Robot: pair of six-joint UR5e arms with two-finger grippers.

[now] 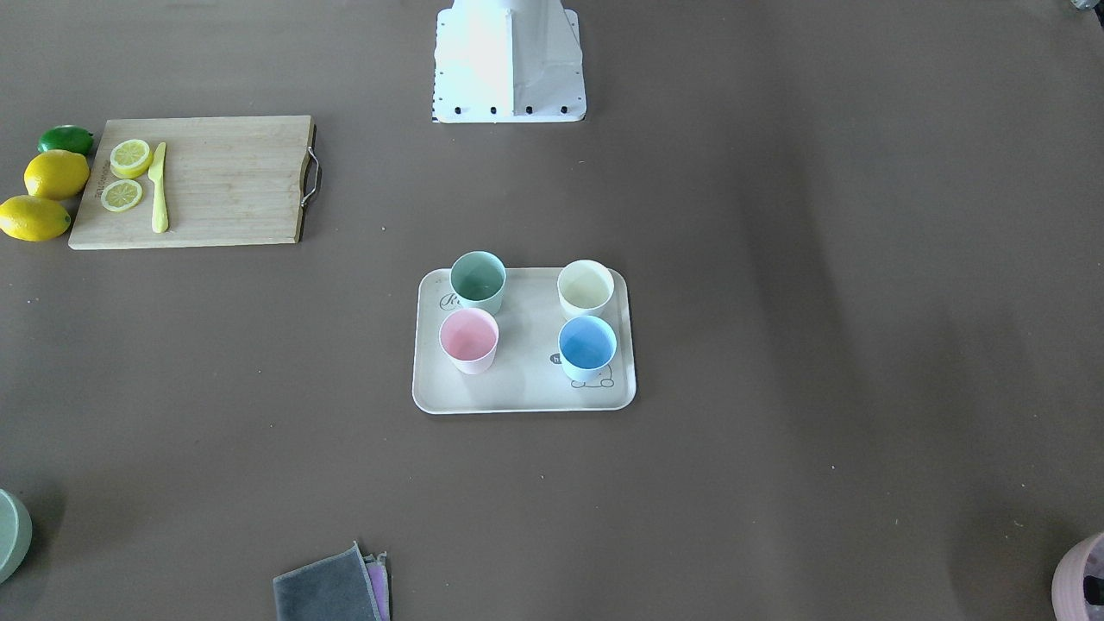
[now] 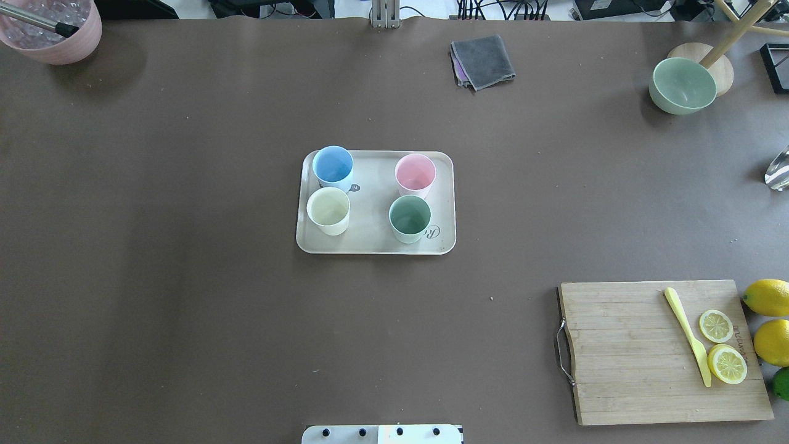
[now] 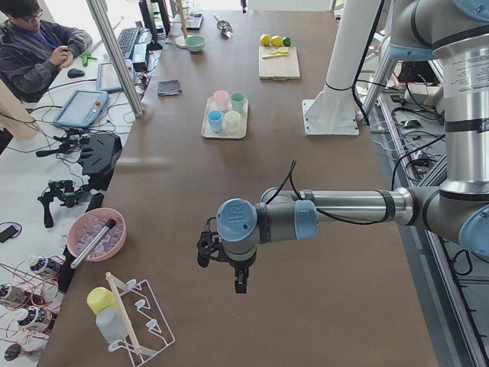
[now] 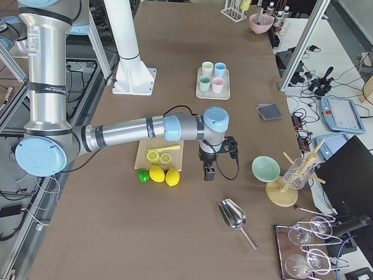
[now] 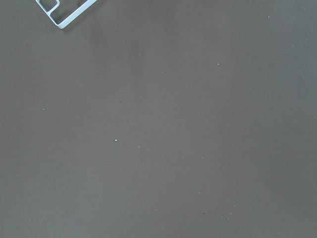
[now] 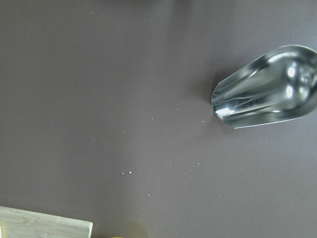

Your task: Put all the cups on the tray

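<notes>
Front-facing view: near the middle of the brown worktop (image 1: 776,345), the beige tray (image 1: 526,384), loaded with four tumblers, all upright, mouths up, none touching. On the robot's side of it, the mint green cup (image 1: 477,280) and the cream white cup (image 1: 585,289). On the camera's side, the pink cup (image 1: 468,341) and the light blue cup (image 1: 587,347), this one partly over the bunny drawing. Well apart at upper left, a wooden cutting board (image 1: 224,185) with two lemon slices (image 1: 131,158) and a yellow knife (image 1: 159,188). Just beside its far end, two lemons (image 1: 56,174) and a lime (image 1: 65,139). Near the bottom edge, a folded grey cloth (image 1: 328,591).

Overhead view: same layout turned round, with blue and cream on the tray's left half, pink and mint on its right. At the far right corner, a sage-green bowl (image 2: 683,85); at the far left corner, a mauve pot (image 2: 52,31).

Exterior left view: on the near arm, the left pincer (image 3: 241,287), pointing down over bare worktop, well apart from the tray. Cannot tell how wide it gapes, but it grips nothing.

Exterior right view: on the near arm, the right pincer (image 4: 208,173), pointing down just beside the lemons, between board and bowl. Cannot tell its opening either. Near it, a metal scoop (image 4: 234,214) lying on the worktop.

Left wrist view: bare worktop and the corner of a white wire rack (image 5: 64,12).

Right wrist view: the scoop's bowl at right, a corner of the board at bottom left.
</notes>
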